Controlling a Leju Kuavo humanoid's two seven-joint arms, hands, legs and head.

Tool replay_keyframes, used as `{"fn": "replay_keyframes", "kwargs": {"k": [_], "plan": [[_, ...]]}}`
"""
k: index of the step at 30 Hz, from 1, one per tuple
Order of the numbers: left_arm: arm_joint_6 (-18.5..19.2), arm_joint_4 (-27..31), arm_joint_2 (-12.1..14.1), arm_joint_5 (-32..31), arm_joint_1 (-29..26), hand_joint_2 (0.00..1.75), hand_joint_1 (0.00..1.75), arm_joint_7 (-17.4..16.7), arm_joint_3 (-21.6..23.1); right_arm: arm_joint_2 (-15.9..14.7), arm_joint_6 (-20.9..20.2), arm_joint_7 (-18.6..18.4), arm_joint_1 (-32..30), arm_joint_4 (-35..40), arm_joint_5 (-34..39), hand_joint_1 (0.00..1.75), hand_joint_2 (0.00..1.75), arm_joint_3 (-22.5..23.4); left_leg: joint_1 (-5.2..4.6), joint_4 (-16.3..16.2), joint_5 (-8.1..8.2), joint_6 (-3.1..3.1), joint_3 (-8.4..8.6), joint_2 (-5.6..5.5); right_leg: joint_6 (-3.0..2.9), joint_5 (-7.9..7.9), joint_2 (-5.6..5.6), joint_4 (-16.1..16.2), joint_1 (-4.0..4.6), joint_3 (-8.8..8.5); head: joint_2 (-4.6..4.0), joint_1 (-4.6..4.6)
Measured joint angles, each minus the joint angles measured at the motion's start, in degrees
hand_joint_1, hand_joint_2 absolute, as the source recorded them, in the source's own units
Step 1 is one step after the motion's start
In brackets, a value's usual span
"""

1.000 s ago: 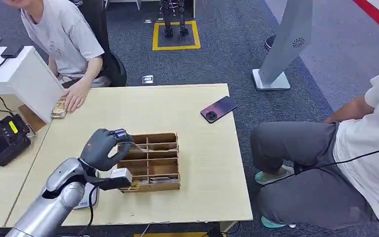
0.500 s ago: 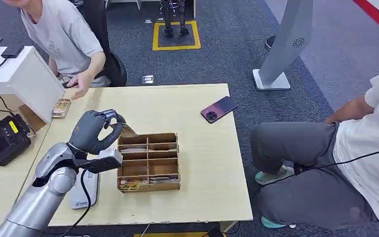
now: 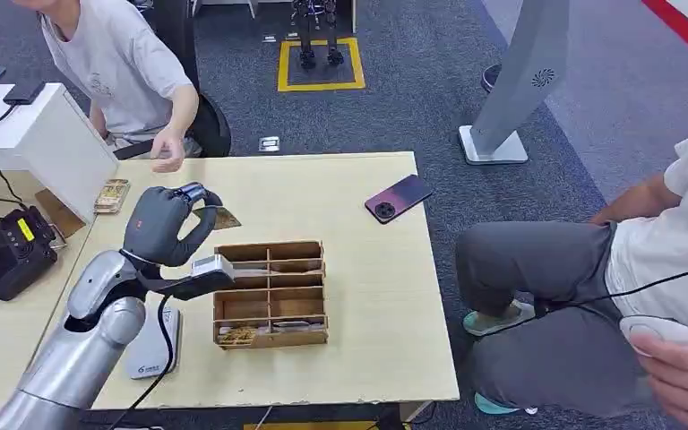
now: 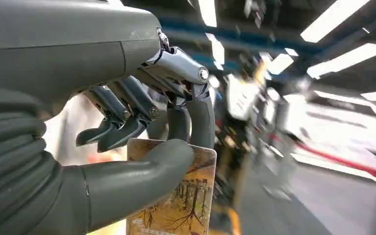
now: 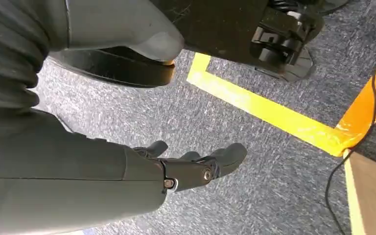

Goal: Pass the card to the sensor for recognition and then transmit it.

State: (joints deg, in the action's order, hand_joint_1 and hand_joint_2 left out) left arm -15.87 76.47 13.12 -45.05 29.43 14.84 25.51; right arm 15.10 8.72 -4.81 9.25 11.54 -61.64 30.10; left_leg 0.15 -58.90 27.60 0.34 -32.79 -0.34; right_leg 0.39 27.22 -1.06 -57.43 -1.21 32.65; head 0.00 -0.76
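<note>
Grey thumb and fingers of the left hand pinch the card by one edge, left of centre, above the wooden tray, so its face stays bare for the sensor. Right hand hangs slack, fingers loosely apart, holding nothing

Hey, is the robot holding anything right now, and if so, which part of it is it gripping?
Yes: the left hand pinches the card by one end, thumb against fingers. The right hand holds nothing.
</note>
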Motion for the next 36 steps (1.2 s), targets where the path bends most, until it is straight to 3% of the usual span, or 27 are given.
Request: {"fn": "replay_keyframes", "kwargs": {"k": [5,11,18,31,36], "plan": [[-1.8,-2.9,-1.4,-2.0,2.6,1.75,1.75,-1.4,0.0,0.0,0.0,-0.1,0.0,0.0,0.0,0.0,1.75,-0.6,0.0,0.0,0.0,0.0,0.01,0.04,0.02,-0.02,-0.04,0.0,0.0,0.0,0.0,0.0],[-9.2,-10.3,-3.2,-6.8,7.7,1.75,1.75,-6.9,-0.4,0.0,-0.8,-0.6,0.2,0.0,-0.2,0.0,1.75,-2.2,0.0,0.0,-0.01,0.0,0.01,0.03,0.02,-0.02,-0.04,0.0,0.0,0.0,0.0,0.02],[-10.0,-15.1,-4.3,-7.1,10.3,1.75,1.75,-7.1,-1.3,0.0,-0.9,-0.7,0.2,0.1,-0.2,0.0,1.75,-3.2,0.0,0.0,-0.02,0.0,0.0,0.04,0.02,-0.03,-0.04,0.0,0.0,0.0,0.0,0.0],[-10.1,-17.3,-4.8,-7.2,10.8,1.75,1.75,-7.1,-1.3,0.0,-0.9,-0.7,0.2,0.1,-0.2,0.0,1.75,-3.3,0.0,0.0,-0.03,0.0,0.01,0.04,0.02,-0.03,-0.04,0.0,0.0,0.0,0.0,0.0],[-11.8,-18.8,-5.1,-8.7,11.6,1.75,1.75,-7.8,-1.7,0.0,-1.2,-1.0,0.2,0.1,-0.2,0.0,1.75,-3.6,0.0,0.0,-0.04,0.0,0.0,0.03,0.02,-0.03,-0.03,0.0,0.0,0.0,0.0,0.0]]}}
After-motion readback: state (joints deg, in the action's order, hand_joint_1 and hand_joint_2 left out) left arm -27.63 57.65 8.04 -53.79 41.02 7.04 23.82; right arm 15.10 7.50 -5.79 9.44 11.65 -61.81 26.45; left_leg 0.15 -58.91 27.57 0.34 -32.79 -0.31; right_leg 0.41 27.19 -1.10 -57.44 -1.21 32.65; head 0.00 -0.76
